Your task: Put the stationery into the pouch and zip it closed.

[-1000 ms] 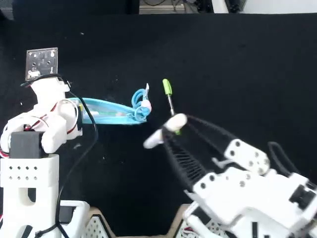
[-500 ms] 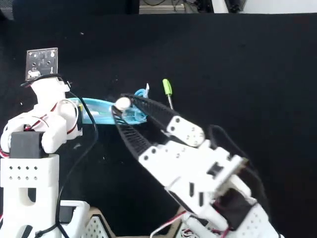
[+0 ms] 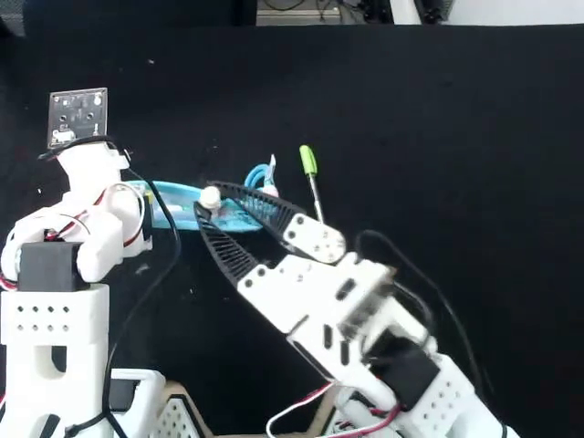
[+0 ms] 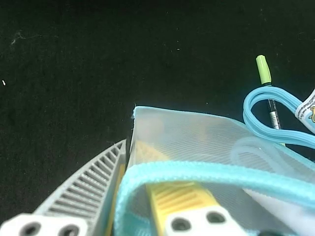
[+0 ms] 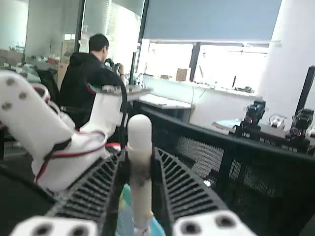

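Note:
A pale blue mesh pouch (image 3: pixel 187 208) lies on the black table, its blue strap loop (image 3: pixel 258 175) at its right end. My left gripper (image 4: pixel 129 147) is shut on the pouch (image 4: pixel 197 142) at its mouth edge, with the yellow finger (image 4: pixel 179 201) inside the mesh and the grey finger (image 4: pixel 91 194) outside. My right gripper (image 3: pixel 208 203) is shut on a white stick (image 3: pixel 211 195) and holds it over the pouch's middle. In the right wrist view the white stick (image 5: pixel 140 172) stands upright between the black fingers (image 5: pixel 93 189). A green-capped pen (image 3: pixel 310 173) lies on the table just right of the strap.
A small grey square plate (image 3: pixel 77 114) stands behind the left arm (image 3: pixel 82 228). The right arm's body (image 3: pixel 356 319) covers the table's near middle. Black table surface (image 3: pixel 438 137) stretches to the right and back. The green-capped pen (image 4: pixel 264 73) lies beyond the strap loop (image 4: pixel 270 115).
My right arm has swung left with the white stick, from beside the green pen to over the pouch. The left arm and the pouch have not moved.

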Motion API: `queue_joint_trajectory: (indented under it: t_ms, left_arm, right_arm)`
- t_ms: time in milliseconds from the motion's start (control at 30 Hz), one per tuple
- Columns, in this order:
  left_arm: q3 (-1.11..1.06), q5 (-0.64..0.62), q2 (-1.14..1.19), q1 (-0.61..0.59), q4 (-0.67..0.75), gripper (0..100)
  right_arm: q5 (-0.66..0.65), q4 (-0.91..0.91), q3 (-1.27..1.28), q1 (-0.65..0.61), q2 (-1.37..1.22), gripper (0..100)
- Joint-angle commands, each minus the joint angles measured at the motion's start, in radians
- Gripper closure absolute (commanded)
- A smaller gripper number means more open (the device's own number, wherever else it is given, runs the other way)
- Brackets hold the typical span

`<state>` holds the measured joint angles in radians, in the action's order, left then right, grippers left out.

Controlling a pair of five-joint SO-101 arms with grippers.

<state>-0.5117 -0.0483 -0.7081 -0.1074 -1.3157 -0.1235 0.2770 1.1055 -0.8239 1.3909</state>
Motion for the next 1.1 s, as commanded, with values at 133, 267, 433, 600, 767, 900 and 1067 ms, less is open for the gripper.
queue_joint_trajectory:
  t_ms: [133, 267, 433, 600, 767, 900, 1067]
  left_arm:
    - [-0.065, -0.008, 0.012, -0.001, 0.008, 97]
    - [-0.064, -0.008, 0.012, -0.001, 0.008, 97]
    - [-0.064, -0.008, 0.012, -0.001, 0.008, 97]
    - [-0.065, -0.008, 0.012, -0.001, 0.008, 97]
    - [-0.065, -0.008, 0.012, -0.001, 0.008, 97]
    - [-0.067, -0.008, 0.012, -0.001, 0.008, 97]
    - [-0.067, -0.006, 0.012, -0.001, 0.008, 97]
  right_arm:
    - [-0.006, 0.213, -0.119, -0.009, 0.004, 81.8]
    - [-0.006, 0.407, -0.291, -0.008, 0.004, 82.1]
    - [-0.011, 0.529, -0.447, -0.002, 0.002, 82.2]
    - [-0.011, 0.680, -0.530, 0.109, -0.015, 82.2]
    - [-0.008, 0.789, -0.565, 0.365, -0.170, 82.2]
    - [-0.008, 0.787, -0.549, 0.522, -0.346, 82.2]
    - [-0.006, 0.784, -0.545, 0.597, -0.631, 82.2]
